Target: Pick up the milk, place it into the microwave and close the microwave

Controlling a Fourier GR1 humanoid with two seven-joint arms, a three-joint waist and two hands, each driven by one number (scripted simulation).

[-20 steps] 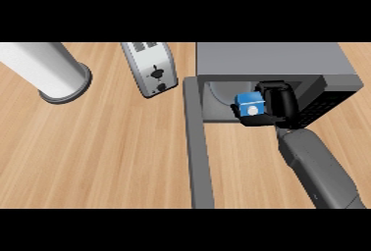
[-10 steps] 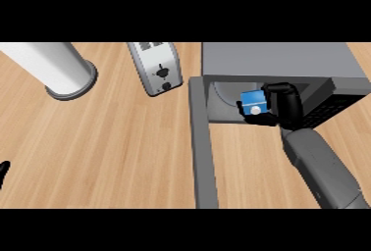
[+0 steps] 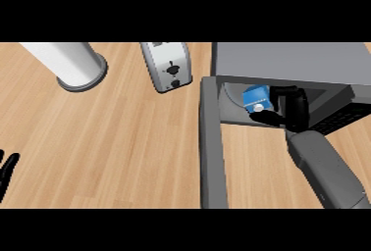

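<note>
The milk (image 3: 255,98), a small blue carton with a white cap, sits just inside the open grey microwave (image 3: 290,61) at the upper right. My right hand (image 3: 291,109) reaches into the cavity from below. Its fingers curl along the carton's right side and its thumb lies under the carton's near end. The microwave door (image 3: 211,147) stands open, swung toward me as a long grey bar left of my right forearm. My left hand (image 3: 7,169) rests open at the lower left edge, fingers up.
A silver toaster (image 3: 170,65) stands just left of the microwave at the back. A white cylinder on a grey round base (image 3: 72,63) stands at the back left. Bare wooden counter (image 3: 109,147) spreads between them and my left hand.
My right hand has carried the milk a little deeper into the microwave's cavity. My left hand's fingers have come further into view at the lower left edge.
</note>
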